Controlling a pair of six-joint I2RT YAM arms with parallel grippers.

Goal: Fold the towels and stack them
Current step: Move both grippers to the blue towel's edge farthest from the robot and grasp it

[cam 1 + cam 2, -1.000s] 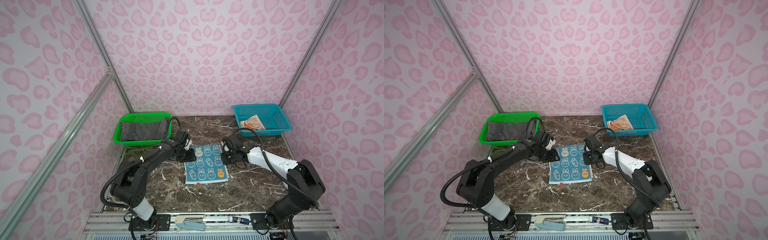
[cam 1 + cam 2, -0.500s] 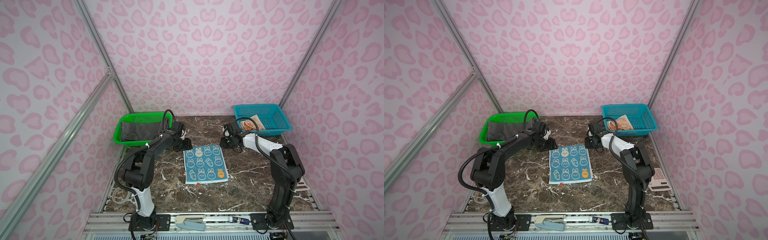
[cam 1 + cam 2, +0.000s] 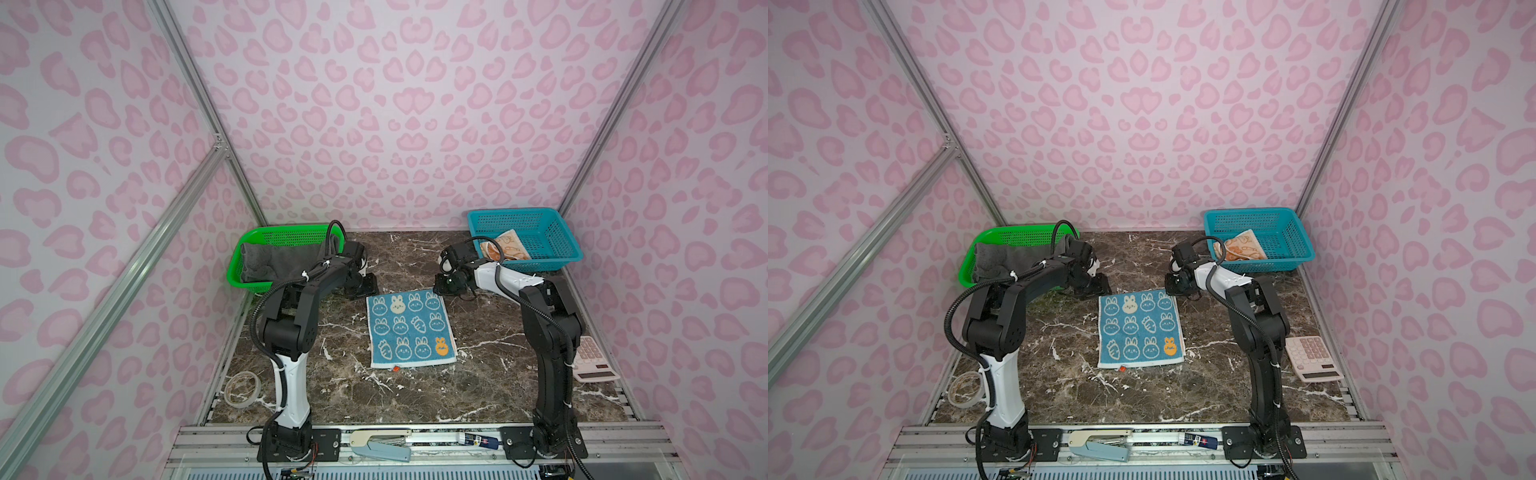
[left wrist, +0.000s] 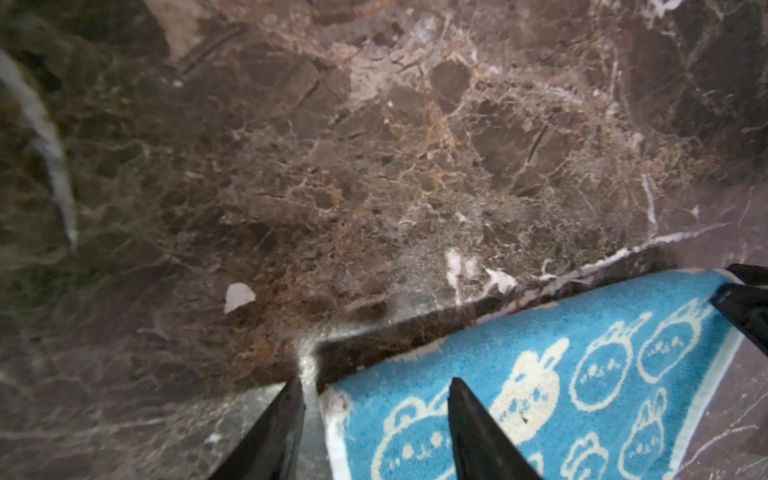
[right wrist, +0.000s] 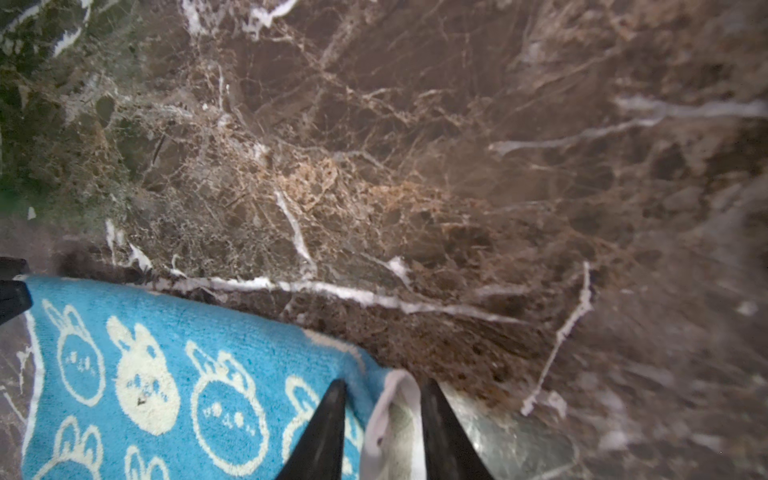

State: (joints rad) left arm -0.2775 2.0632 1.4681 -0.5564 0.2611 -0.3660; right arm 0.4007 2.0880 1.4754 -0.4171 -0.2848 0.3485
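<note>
A blue towel point(image 3: 409, 328) point(image 3: 1140, 328) with white rabbits lies flat in the middle of the marble table. My left gripper point(image 3: 365, 286) point(image 4: 376, 380) is open at its far left corner, one finger on the marble and one over the cloth point(image 4: 582, 374). At the far right corner my right gripper point(image 3: 440, 286) point(image 5: 386, 381) stands narrowly open, with the corner's white edge point(image 5: 395, 399) curled up between its fingers. A dark-grey towel point(image 3: 278, 262) lies in the green basket. An orange-cream towel point(image 3: 505, 245) lies in the teal basket.
The green basket point(image 3: 286, 230) stands at the back left and the teal basket point(image 3: 540, 232) at the back right. A pink calculator point(image 3: 594, 361) lies at the right edge and a tape roll point(image 3: 242, 388) at the front left. A stapler point(image 3: 380, 444) lies on the front rail.
Both grippers have moved back from the towel's far edge area to its two far corners, and both arms have folded more upright. The blue towel has not shifted.
</note>
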